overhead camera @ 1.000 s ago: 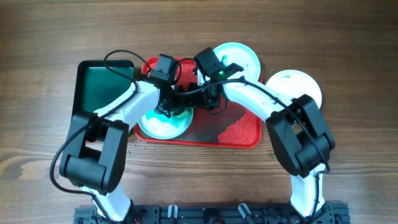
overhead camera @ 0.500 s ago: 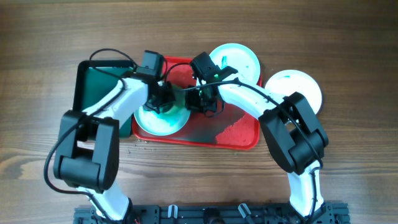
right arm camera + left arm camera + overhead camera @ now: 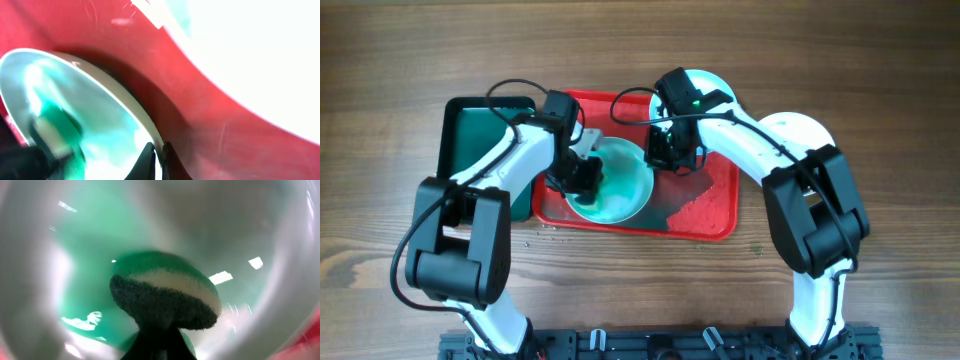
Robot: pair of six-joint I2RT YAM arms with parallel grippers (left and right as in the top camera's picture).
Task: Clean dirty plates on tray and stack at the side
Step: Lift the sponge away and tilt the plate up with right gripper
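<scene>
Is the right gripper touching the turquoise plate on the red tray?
Touching. The right wrist view shows the right gripper with its fingers closed on either side of the turquoise plate at its rim, with no gap visible.

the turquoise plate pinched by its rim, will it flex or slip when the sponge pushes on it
Probably stiff: the plate shows no bend though the right gripper pinches only its rim. Its glossy surface could slip from that thin grip. Pushed off-centre by the sponge, it may pivot about the pinch.
</scene>
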